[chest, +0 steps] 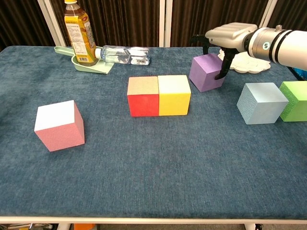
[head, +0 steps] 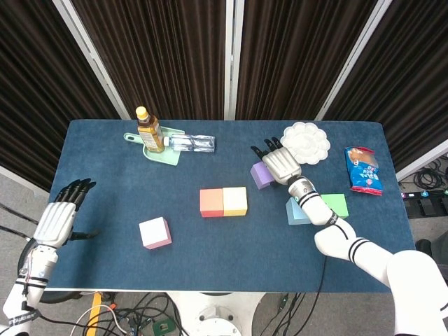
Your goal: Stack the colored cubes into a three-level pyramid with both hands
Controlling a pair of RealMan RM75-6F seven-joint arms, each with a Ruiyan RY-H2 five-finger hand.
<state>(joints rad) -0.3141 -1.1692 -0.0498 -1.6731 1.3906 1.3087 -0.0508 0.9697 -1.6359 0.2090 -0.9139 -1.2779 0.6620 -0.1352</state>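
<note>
A red cube [head: 211, 202] and a yellow cube [head: 235, 201] stand touching side by side at mid-table, also seen as red cube [chest: 143, 96] and yellow cube [chest: 174, 94]. A purple cube [chest: 206, 72] lies behind and right of them. My right hand [chest: 230, 36] hovers flat over its top, fingers spread, thumb hanging by its right face; it is closing on the cube. Light blue cube [chest: 261, 103] and green cube [chest: 295, 99] sit together at the right. A pink cube [chest: 60, 125] stands alone front left. My left hand [head: 61, 213] hangs open over the table's left edge.
A tea bottle [head: 149, 131] stands on a green tray [head: 162, 155] at the back left, a water bottle [head: 190, 143] lying beside it. A white scalloped plate [head: 308, 140] and a blue snack bag [head: 362, 170] lie at the back right.
</note>
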